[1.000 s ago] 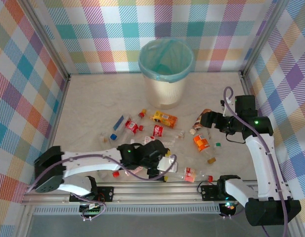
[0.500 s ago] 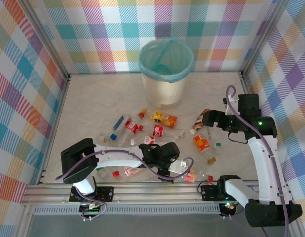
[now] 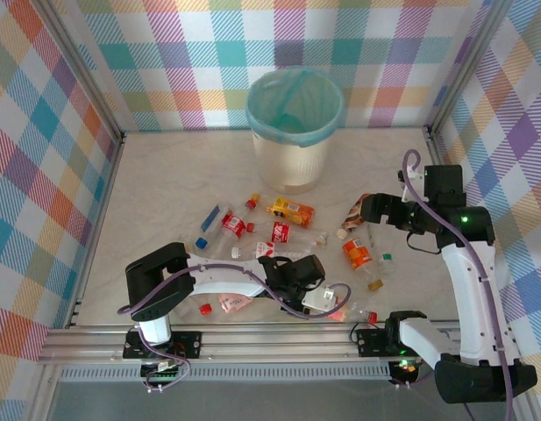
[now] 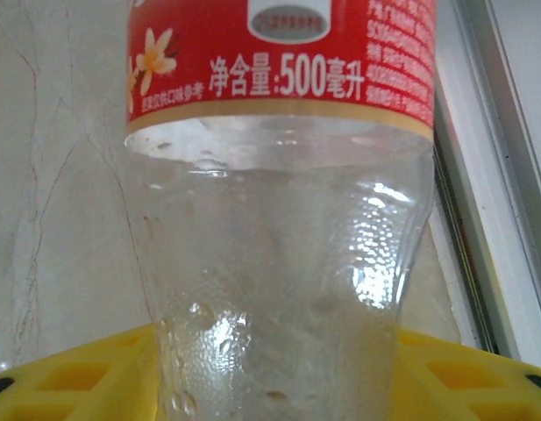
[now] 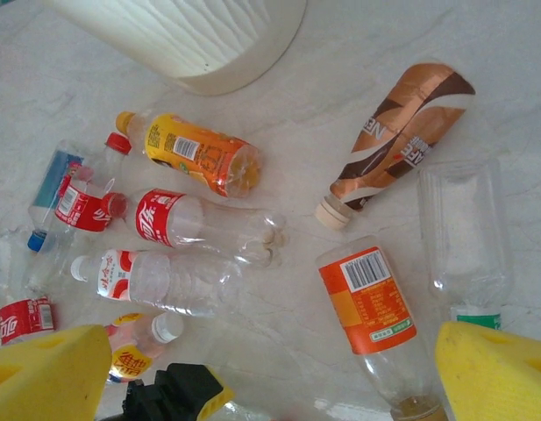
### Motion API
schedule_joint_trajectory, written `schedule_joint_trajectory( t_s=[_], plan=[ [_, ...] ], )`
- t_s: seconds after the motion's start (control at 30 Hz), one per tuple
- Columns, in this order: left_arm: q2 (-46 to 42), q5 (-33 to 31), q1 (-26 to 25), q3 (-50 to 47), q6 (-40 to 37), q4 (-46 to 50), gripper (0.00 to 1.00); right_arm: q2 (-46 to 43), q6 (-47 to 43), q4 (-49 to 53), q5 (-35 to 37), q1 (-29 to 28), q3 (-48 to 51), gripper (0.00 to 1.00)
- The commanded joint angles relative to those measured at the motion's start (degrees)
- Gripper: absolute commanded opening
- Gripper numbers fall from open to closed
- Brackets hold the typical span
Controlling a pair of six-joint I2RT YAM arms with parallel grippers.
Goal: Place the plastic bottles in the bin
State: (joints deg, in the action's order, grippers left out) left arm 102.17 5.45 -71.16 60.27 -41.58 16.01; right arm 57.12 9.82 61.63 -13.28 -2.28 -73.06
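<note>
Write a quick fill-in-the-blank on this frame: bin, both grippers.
1. The bin stands upright with a ___ liner folded over its rim.
2. The left gripper is closed on a clear bottle with a ___ label.
3. The right gripper has its jaws ___, with nothing between them.
Missing words: teal; red; open.

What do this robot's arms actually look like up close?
Both the left arm and the right arm have smooth white tube-like sections linked by chunky black joints. A thin lilac cable loops along each. The right arm carries a small green light. The fingers are bright yellow plastic blocks.
</note>
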Motion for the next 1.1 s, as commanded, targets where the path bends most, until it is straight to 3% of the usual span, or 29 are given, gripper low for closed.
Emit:
schedule_joint_trajectory(
  t_s=[0.0, 0.23, 0.57, 0.77, 1.07],
  plan=[
    [-4.28, -0.36, 0.60, 0.48, 1.49, 0.45, 0.56, -0.30, -1.23, 1.28, 0.47, 0.02, -4.14, 0.95],
    [-16.91, -2.05, 4.83, -1.90, 8.45, -6.47, 0.51, 1.21, 0.49, 0.53, -3.14, 0.08, -12.83, 0.93],
    [-31.95, -5.34, 12.59, -3.01, 25.96, -15.41, 0.50, 5.02, 8.49, -11.89, -18.54, 0.05, -23.01, 0.86],
    [-35.69, -5.63, 16.27, -1.35, 33.30, -15.65, 0.50, 8.32, 14.83, -18.80, -26.09, -0.26, -24.76, 0.74],
    [-36.89, -5.90, 16.89, 0.20, 35.31, -15.47, 0.49, 12.96, 16.39, -20.83, -27.47, -5.75, -29.52, 0.69]
  ],
)
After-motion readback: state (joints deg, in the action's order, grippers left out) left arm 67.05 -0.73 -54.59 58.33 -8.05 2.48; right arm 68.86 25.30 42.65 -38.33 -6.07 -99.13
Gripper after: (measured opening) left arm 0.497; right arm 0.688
